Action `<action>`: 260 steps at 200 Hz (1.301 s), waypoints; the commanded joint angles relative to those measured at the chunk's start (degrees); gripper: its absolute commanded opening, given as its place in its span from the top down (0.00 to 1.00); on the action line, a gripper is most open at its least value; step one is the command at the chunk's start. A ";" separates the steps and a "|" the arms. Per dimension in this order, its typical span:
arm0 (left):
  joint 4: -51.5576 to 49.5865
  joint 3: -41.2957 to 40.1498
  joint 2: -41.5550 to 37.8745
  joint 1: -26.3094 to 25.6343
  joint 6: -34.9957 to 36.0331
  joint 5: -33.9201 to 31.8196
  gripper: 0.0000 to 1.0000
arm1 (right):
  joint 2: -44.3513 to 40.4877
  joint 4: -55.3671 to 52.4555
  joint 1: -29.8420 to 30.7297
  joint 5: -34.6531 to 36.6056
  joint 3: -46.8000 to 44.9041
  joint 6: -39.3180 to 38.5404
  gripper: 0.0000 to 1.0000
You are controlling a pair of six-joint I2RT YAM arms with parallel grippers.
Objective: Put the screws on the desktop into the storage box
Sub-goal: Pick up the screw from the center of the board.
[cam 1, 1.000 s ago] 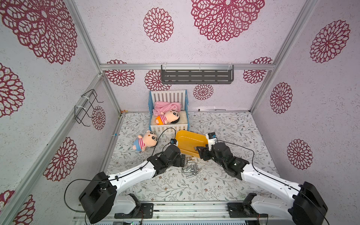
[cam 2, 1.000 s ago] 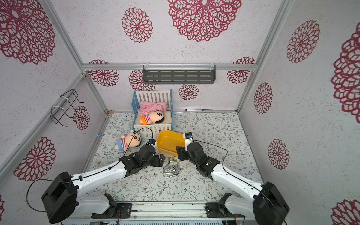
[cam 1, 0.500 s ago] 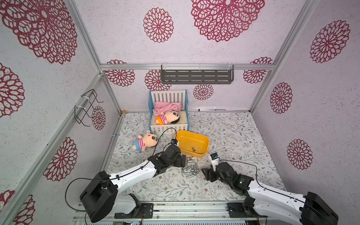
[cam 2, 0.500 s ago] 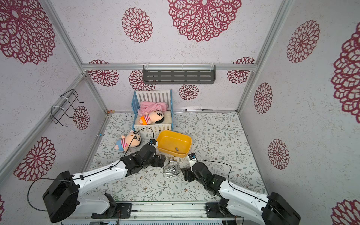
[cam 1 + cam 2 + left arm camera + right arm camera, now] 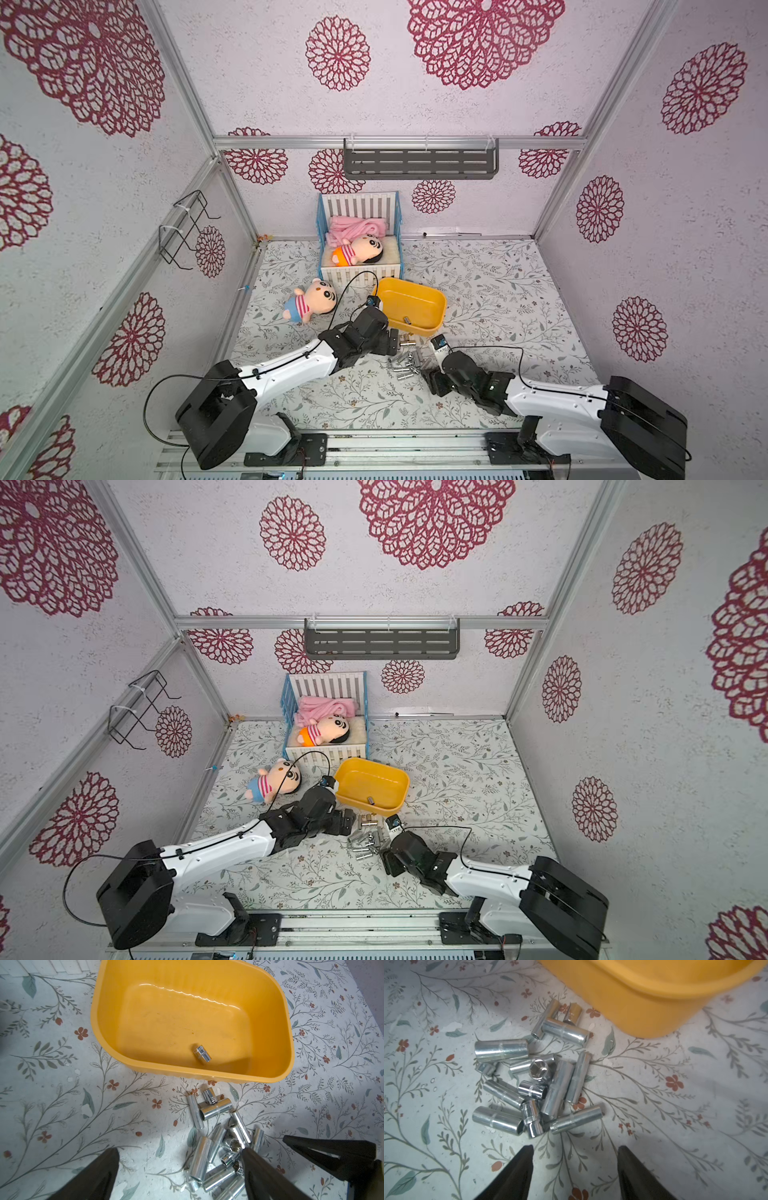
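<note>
The right gripper (image 5: pixel 575 1147), back from the yellow box (image 5: pixel 104 1022), is hovering open and empty by the screws (image 5: pixel 533 1084) heaped mid-frame on the desktop (image 5: pixel 685 1136). One screw (image 5: pixel 202 1056) is now lying inside the box, with many still waiting. The left gripper (image 5: pixel 178 1150) is waiting wide open beside them.

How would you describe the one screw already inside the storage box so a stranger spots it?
Find the yellow storage box in front of the white-and-blue crib. One short silver screw lies alone on its floor by the nearer wall; the other screws lie heaped outside on the desktop.
</note>
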 commanded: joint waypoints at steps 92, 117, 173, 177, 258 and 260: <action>-1.31 1.66 0.74 -0.82 -0.33 -0.68 0.02 | 2.50 1.65 1.01 4.15 2.70 1.81 0.34; -1.33 1.77 0.76 -0.82 -0.43 -0.50 0.02 | 4.03 1.35 1.05 4.05 3.32 1.73 0.35; -2.10 2.18 1.13 -0.82 -0.33 -1.19 0.01 | 5.59 1.70 1.10 4.04 3.80 1.81 0.34; -2.20 2.18 1.16 -0.82 -0.32 -1.35 0.01 | 5.69 1.66 1.10 4.17 3.81 1.85 0.33; -2.54 2.36 1.11 -0.80 -0.13 -1.52 0.01 | 6.84 1.96 1.01 3.88 4.15 1.98 0.31; -2.53 2.36 1.16 -0.78 -0.05 -1.48 0.01 | 6.83 1.92 1.03 3.83 4.16 1.95 0.31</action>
